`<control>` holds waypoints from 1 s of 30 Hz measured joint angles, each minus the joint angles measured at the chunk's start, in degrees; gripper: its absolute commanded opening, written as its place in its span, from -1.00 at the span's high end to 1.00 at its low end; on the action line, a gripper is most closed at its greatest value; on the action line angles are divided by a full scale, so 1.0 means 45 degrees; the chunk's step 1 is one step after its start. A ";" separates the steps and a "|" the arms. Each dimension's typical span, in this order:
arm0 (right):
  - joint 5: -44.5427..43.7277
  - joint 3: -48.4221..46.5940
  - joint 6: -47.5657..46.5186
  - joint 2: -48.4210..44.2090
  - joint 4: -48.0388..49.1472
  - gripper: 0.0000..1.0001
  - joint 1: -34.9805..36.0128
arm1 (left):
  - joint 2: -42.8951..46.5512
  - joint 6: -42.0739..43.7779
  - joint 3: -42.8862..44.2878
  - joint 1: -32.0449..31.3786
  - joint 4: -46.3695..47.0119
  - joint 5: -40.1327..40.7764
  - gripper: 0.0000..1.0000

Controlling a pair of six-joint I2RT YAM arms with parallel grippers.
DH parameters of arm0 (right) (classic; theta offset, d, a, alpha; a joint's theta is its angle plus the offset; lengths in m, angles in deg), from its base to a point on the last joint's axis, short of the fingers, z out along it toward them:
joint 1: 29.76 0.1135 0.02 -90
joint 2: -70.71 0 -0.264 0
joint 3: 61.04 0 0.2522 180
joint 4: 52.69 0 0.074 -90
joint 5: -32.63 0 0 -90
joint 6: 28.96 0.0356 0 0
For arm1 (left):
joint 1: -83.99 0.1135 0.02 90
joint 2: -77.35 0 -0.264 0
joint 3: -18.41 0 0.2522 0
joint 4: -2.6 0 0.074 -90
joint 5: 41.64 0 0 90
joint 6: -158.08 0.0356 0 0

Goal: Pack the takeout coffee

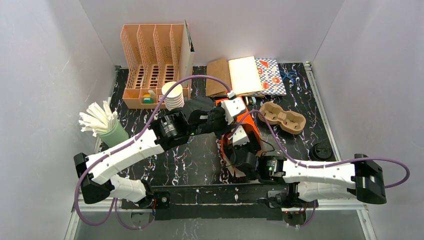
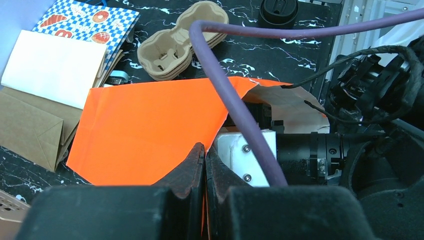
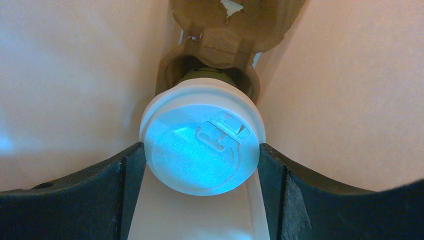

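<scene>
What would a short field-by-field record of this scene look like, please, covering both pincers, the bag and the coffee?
left pincer: shut on the edge of the orange paper bag
right pincer: inside the bag, fingers against both sides of the white-lidded cup
white-lidded cup: seated in a cardboard carrier inside the bag
black lids: on the table, right side, outside the bag
spare carrier: empty, beyond the bag

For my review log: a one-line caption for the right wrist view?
Right hand grips a white-lidded cup, seated in a cardboard carrier, inside the bag.
</scene>
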 measured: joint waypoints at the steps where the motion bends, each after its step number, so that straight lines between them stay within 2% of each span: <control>1: 0.0000 0.0000 -0.0010 0.0068 0.0000 0.40 0.0000 | 0.0000 -0.0010 0.0000 0.0000 -0.0005 0.0015 1.00; 10: -0.0253 -0.0355 -0.0257 0.1229 0.0073 0.40 0.0097 | -0.0078 -0.0165 0.0243 0.0000 -0.0500 0.0219 1.00; 24: -0.0126 -0.0393 -0.1399 0.0899 0.0675 0.39 0.0233 | -0.0092 -0.0874 0.0573 0.0199 -0.0520 0.0117 1.00; 30: 0.0306 -0.1360 -0.1156 0.0899 -0.0364 0.42 0.0228 | -0.0559 -0.1676 0.1379 0.0743 -0.0753 -0.0345 1.00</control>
